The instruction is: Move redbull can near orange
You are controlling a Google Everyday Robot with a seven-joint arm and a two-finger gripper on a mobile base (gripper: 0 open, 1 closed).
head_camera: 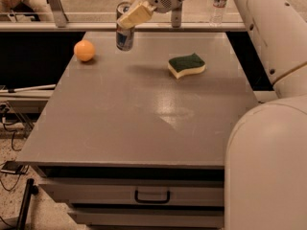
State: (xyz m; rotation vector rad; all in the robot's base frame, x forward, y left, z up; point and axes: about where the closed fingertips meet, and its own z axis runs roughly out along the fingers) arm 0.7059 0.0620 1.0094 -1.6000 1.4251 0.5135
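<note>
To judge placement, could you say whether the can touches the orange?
Apart. The camera view shows bare table between the orange and the can in the gripper at the back.

A sponge (186, 64) lies on the table's (120, 128) far right, with the gripper (135, 14) above and to its left. A bottle (218, 4) stands behind the table, a drawer (152, 194) below.

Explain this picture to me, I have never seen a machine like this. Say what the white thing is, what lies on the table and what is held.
The big white shape on the right is a robot arm. A single camera looks down on a grey table. The arm ends in a two-finger gripper, over the table's far side, shut on a slim silver and blue metal can that seems lifted well off the surface. On the table lie a small round orange fruit, left of the can, and a green and yellow sponge to its right.
</note>
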